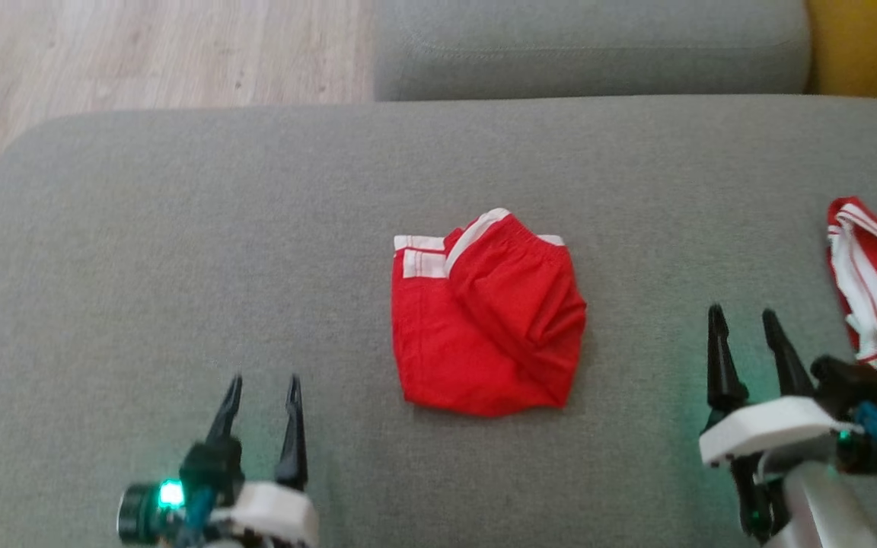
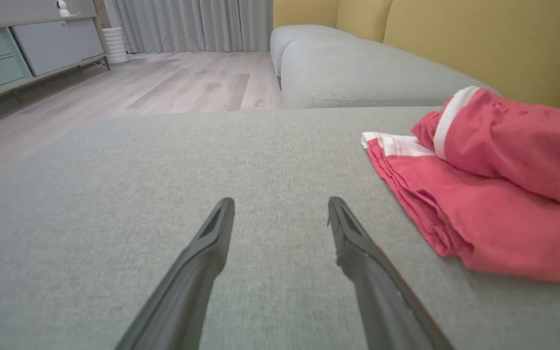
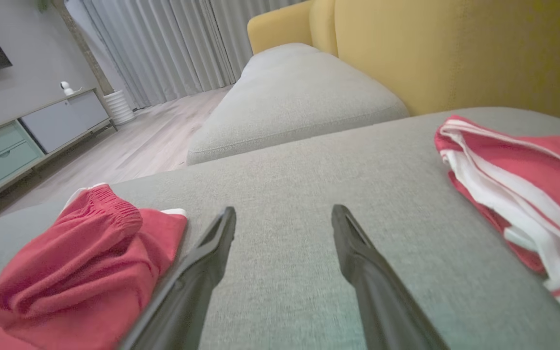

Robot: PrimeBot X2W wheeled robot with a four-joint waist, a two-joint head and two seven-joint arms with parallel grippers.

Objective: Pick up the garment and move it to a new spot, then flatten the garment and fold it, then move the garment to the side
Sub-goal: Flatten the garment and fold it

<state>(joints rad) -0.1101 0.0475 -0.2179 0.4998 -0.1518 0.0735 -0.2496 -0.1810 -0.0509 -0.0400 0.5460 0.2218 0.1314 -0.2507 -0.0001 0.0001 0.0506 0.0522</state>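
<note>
A red garment (image 1: 488, 316) with white stripes lies folded into a compact bundle at the middle of the grey cushion (image 1: 180, 251). My left gripper (image 1: 263, 384) hovers open to the garment's lower left, apart from it. In the left wrist view the garment (image 2: 494, 184) lies to the right of my open left gripper (image 2: 280, 204). My right gripper (image 1: 743, 316) stands open to the garment's right, nothing between its fingers. The right wrist view has the garment (image 3: 76, 262) at lower left, beside my right gripper (image 3: 284, 211).
A second red and white striped cloth (image 1: 876, 289) lies at the cushion's right edge, close to my right gripper; it also sits at right in the right wrist view (image 3: 523, 184). Another grey cushion (image 1: 591, 46) and yellow backrest (image 1: 869, 46) lie behind. Wooden floor (image 1: 141, 49) lies beyond the left edge.
</note>
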